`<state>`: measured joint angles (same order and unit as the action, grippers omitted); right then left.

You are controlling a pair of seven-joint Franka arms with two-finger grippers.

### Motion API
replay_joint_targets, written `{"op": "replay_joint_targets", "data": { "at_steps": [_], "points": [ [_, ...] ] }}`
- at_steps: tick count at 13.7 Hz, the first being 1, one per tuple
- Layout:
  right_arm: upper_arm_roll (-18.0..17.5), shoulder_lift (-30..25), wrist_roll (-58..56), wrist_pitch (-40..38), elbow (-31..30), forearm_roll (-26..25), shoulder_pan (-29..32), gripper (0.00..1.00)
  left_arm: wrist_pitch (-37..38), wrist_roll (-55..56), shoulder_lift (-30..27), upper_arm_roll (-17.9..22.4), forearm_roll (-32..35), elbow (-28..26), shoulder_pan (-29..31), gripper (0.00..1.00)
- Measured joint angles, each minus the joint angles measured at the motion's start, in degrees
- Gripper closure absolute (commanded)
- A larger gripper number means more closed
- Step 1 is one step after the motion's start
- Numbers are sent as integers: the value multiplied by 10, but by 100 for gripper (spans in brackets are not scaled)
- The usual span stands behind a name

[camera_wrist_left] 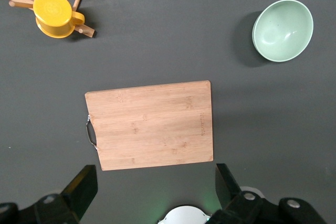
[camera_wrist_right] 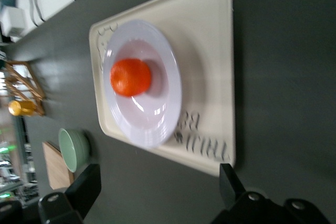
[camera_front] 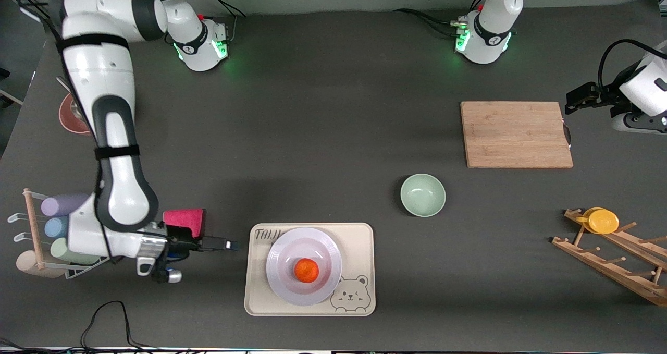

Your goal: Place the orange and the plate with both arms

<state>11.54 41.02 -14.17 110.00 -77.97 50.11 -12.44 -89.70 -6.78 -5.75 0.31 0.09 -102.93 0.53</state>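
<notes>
The orange (camera_front: 307,270) sits in the well of the plate (camera_front: 304,266), and the plate rests on the cream tray (camera_front: 310,268) with the bear drawing, at the edge of the worktop (camera_front: 323,135) nearest the front camera. I see the right hand (camera_front: 229,245) low beside the tray on the side toward the right arm's end, its fingers spread apart and holding nothing; its wrist view shows the orange (camera_wrist_right: 130,77) and plate (camera_wrist_right: 143,83) just ahead of the parted fingers (camera_wrist_right: 84,187). My left hand (camera_front: 573,101) hangs over the worktop at the left arm's end, beside the wooden cutting board (camera_front: 516,134), also spread wide and empty. From its wrist view I look down on the board (camera_wrist_left: 150,125), the pale green bowl (camera_wrist_left: 283,30) and a yellow cup (camera_wrist_left: 53,14) on a wooden rack (camera_front: 615,263). The bowl (camera_front: 422,195) stands between the board and the tray.
</notes>
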Motion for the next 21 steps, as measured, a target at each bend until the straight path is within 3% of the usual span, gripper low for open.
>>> {"op": "replay_joint_targets", "data": {
  "at_steps": [4,8,10,12,16,21],
  "points": [
    [0,-163,65,-119,-55,-214,14,0,-18,0,-7,0,12,1,0,0],
    [-8,-280,66,-220,-75,-350,67,0,-23,0,-27,-4,22,1,0,0],
    [-42,-321,66,-234,-81,-404,96,0,-29,0,-37,-5,23,1,0,0],
    [-68,-345,66,-235,-83,-445,110,0,-34,-1,-39,-4,24,0,0,0],
    [-74,-361,66,-234,-81,-493,112,0,-42,-3,-38,-6,25,0,0,0],
    [-57,-361,74,-234,-81,-498,116,0,-40,-4,-40,-13,25,1,0,0]
  ]
}}
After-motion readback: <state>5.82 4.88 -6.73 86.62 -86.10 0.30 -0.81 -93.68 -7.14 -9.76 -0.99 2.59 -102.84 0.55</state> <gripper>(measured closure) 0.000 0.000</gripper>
